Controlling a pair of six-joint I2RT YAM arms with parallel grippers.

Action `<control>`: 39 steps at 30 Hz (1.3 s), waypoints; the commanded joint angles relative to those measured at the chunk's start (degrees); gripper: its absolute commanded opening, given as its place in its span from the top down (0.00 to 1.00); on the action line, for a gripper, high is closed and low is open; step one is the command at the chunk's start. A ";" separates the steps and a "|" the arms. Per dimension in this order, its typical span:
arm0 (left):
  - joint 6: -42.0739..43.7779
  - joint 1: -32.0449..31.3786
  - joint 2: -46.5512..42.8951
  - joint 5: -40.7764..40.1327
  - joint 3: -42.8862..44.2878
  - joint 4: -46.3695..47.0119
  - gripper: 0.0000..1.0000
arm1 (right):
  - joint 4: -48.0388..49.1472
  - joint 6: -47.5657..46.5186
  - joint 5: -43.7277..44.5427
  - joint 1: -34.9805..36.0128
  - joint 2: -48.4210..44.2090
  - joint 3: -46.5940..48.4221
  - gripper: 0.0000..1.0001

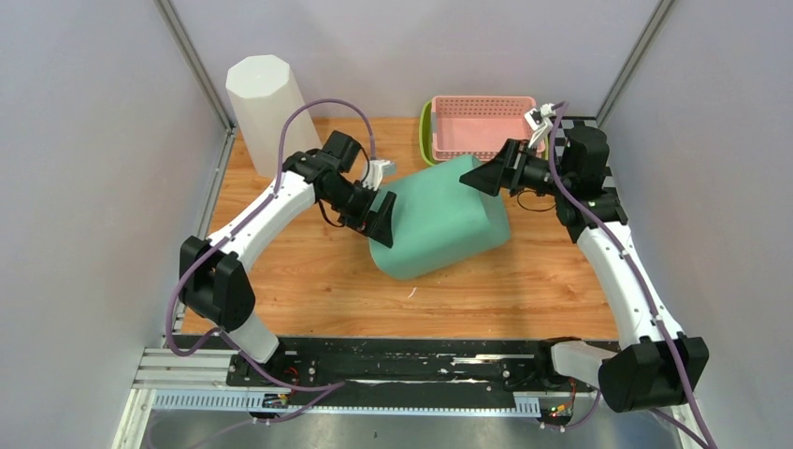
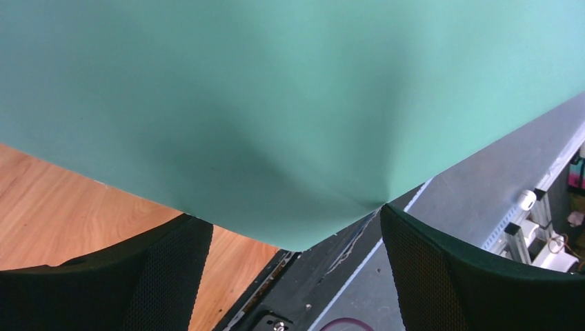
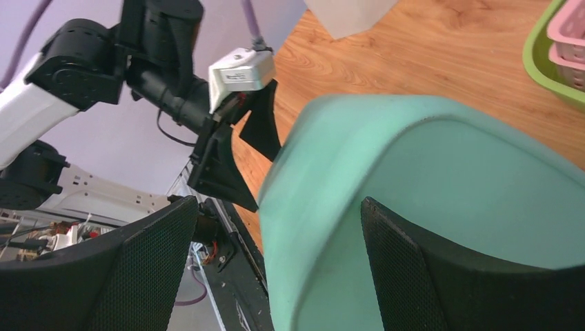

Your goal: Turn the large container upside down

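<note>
**Large container mid-board, one gripper on each flank, both spread**

One large container (image 1: 439,220), smooth matte green plastic, boxy with rounded corners, lies tilted on the wood-grain table (image 1: 309,281), closed faces toward the cameras. At its left edge is the left gripper (image 1: 383,220), its two black mesh-textured fingers (image 2: 428,276) held wide apart with a container corner between them. At its far right edge is the right gripper (image 1: 477,178), likewise splayed (contact with the wall cannot be judged). Just behind the container, one pink lattice basket (image 1: 482,126) sits in one green tray (image 1: 428,136). Well off to its far left stands one white faceted tub (image 1: 265,98). Bare board lies in front of the container and to its left.
</note>
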 commanded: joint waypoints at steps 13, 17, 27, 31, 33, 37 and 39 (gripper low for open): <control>-0.62 -0.71 0.22 12.55 -3.19 15.40 0.09 | -3.47 1.59 -7.98 5.98 -0.98 0.05 0.11; -0.79 0.07 0.69 13.45 -3.91 16.49 0.09 | -4.04 0.75 -7.67 6.25 -0.94 -0.05 0.11; -1.67 1.71 1.12 16.75 -4.78 18.82 0.06 | -3.58 -0.36 -6.80 6.38 -1.09 -0.82 0.11; -2.13 2.50 0.49 17.59 -5.61 20.26 0.06 | -2.60 -0.42 -6.82 6.41 -1.11 -1.54 0.11; -2.53 2.78 0.18 17.82 -5.98 21.02 0.06 | -1.83 -0.28 -6.84 6.46 -1.05 -2.05 0.11; -1.73 3.07 -0.18 17.80 -6.24 20.81 0.04 | 0.19 0.08 -6.87 6.47 -0.91 -3.29 0.10; -0.63 3.25 -0.16 17.72 -6.43 20.38 0.03 | 1.15 0.10 -6.96 6.47 -0.88 -3.80 0.10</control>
